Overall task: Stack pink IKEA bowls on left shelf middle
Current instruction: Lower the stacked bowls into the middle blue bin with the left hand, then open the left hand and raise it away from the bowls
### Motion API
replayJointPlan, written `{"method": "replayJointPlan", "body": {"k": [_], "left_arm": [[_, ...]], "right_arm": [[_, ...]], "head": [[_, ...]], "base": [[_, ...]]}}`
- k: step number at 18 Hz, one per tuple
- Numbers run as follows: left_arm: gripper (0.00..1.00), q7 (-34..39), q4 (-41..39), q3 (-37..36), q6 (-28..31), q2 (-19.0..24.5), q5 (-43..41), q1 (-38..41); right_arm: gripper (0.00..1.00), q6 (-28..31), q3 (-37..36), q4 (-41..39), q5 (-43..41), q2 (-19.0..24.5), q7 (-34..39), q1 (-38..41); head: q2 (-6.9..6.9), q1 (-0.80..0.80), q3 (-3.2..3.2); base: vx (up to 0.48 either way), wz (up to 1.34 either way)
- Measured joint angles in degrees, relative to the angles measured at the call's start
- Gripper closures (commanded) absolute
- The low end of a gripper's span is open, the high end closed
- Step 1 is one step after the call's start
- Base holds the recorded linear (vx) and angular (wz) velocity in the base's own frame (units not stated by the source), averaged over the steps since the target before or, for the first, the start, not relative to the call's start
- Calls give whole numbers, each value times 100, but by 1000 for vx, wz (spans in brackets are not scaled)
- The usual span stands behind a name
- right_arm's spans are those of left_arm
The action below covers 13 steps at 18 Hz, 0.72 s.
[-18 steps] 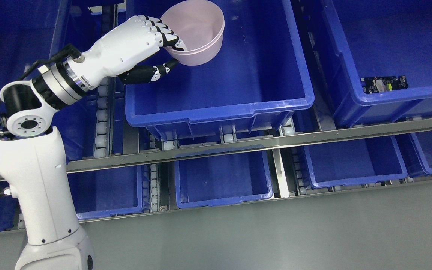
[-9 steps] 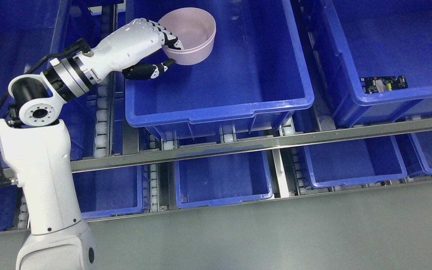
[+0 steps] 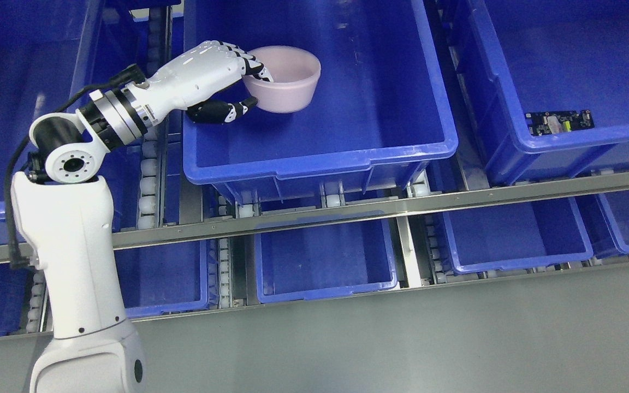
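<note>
A pink bowl [image 3: 287, 82] sits upright inside the large blue bin [image 3: 314, 161] on the middle shelf, near the bin's far left part. My left hand [image 3: 249, 84] is opening at the bowl's left rim, with white fingers [image 3: 251, 63] curled over the rim into the bowl and the black thumb against the outer wall below. The left arm rises from the lower left of the picture and reaches over the bin's left wall. Whether the bowl rests on the bin floor or hangs just above it cannot be told.
A second blue bin [image 3: 565, 142] at the right holds a small circuit board [image 3: 559, 121]. Lower bins [image 3: 325, 262] stand under a metal shelf rail [image 3: 347, 210]. Roller tracks [image 3: 148, 164] run left of the middle bin. Grey floor lies in front.
The left hand has carried the bowl lower and nearer in the bin, tilting it from rim-toward-camera to level. The forearm has swung down and the elbow moved right.
</note>
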Motion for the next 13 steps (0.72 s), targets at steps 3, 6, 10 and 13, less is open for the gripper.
{"method": "replayJointPlan", "body": {"k": [3, 6, 10, 13], "left_arm": [[29, 499, 66, 92, -1, -192, -8, 16], [13, 2108, 121, 221, 199, -353, 116, 28], [0, 4033, 167, 232, 1595, -474, 1514, 81], [0, 4697, 11, 207, 2454, -549, 2691, 343]], "right_arm": [[0, 2, 0, 0, 0, 0, 0, 0], [0, 4, 0, 0, 0, 0, 0, -1], [0, 4, 0, 0, 0, 0, 0, 1], [0, 4, 0, 0, 0, 0, 0, 0]], "head": [[0, 0, 0], [0, 0, 0], [0, 0, 0], [0, 0, 0]], "base": [[0, 0], [0, 0], [0, 0], [0, 0]]}}
